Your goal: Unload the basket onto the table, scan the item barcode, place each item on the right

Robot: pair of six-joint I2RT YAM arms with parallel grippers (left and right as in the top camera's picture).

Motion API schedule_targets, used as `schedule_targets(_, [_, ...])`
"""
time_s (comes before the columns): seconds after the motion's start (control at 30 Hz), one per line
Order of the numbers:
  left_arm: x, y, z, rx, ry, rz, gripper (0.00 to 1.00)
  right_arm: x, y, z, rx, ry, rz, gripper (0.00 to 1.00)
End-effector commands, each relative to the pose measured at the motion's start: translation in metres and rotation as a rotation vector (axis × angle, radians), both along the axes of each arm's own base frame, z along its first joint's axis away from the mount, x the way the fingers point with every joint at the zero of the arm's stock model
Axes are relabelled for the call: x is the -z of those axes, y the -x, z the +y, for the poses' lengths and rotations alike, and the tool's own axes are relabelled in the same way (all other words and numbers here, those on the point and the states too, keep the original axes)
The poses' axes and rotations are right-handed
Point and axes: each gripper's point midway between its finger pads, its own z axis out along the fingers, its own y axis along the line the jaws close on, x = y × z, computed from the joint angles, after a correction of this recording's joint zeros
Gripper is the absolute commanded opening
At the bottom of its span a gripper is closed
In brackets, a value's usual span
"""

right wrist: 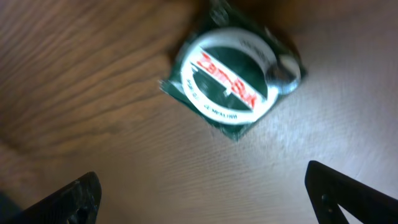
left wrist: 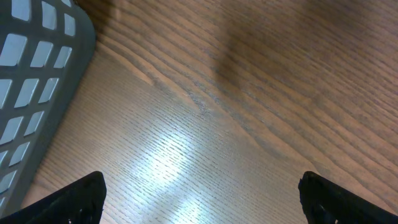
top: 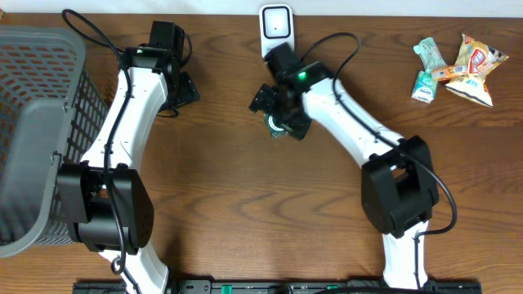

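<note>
The item is a small dark-green packet with a round white-rimmed lid and red lettering [right wrist: 227, 78]. It lies flat on the wooden table, and in the overhead view it [top: 278, 128] peeks out beneath the right arm's wrist. My right gripper [right wrist: 214, 208] hovers just above it, open, with nothing between the fingers [right wrist: 78, 199]; from above it [top: 278, 114] sits just below the white barcode scanner [top: 276, 28] at the table's back edge. My left gripper [left wrist: 202, 205] is open over bare wood, seen from above [top: 186, 88] beside the basket.
A grey mesh basket [top: 37, 122] fills the left side, and its wall [left wrist: 31, 93] stands close to the left gripper. Several snack packets [top: 458, 69] lie at the back right. The table [top: 245, 204] is brown wood.
</note>
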Motion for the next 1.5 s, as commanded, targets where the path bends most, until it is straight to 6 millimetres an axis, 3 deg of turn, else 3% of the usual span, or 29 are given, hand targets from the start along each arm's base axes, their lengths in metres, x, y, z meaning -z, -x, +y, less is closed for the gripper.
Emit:
schedule_targets(0.0, [0.006,0.003,0.004,0.008,-0.025,0.026,0.98,0.017,-0.001,-0.020,0.320,0.094,0.014,0.99])
schedule_targets(0.4, [0.006,0.003,0.004,0.008,-0.025,0.026,0.98,0.041,-0.030,-0.023,0.420,0.087,-0.122,0.99])
schedule_targets(0.6, [0.006,0.003,0.004,0.008,-0.026,0.026,0.98,0.079,-0.020,-0.022,0.402,0.120,-0.042,0.99])
schedule_targets(0.7, [0.006,0.003,0.004,0.008,-0.025,0.026,0.98,0.092,-0.005,-0.032,0.394,0.181,0.019,0.98])
schedule_targets(0.87, [0.006,0.003,0.004,0.008,-0.025,0.026,0.97,0.089,0.006,-0.056,0.339,0.252,0.070,0.71])
schedule_targets(1.07, [0.006,0.003,0.004,0.008,-0.025,0.026,0.98,0.077,0.002,-0.084,0.174,0.289,0.081,0.76])
schedule_targets(1.17, [0.006,0.003,0.004,0.008,-0.025,0.026,0.98,0.065,-0.012,-0.100,-0.071,0.308,0.024,0.73])
schedule_targets(1.23, [0.006,0.003,0.004,0.008,-0.025,0.026,0.98,0.062,-0.019,-0.100,-0.267,0.273,-0.012,0.70])
schedule_targets(1.3, [0.006,0.003,0.004,0.008,-0.026,0.026,0.98,0.062,-0.013,-0.091,-0.394,0.160,0.007,0.70])
schedule_targets(1.47, [0.006,0.003,0.004,0.008,-0.025,0.026,0.98,0.051,0.006,-0.060,-0.373,-0.106,0.089,0.79])
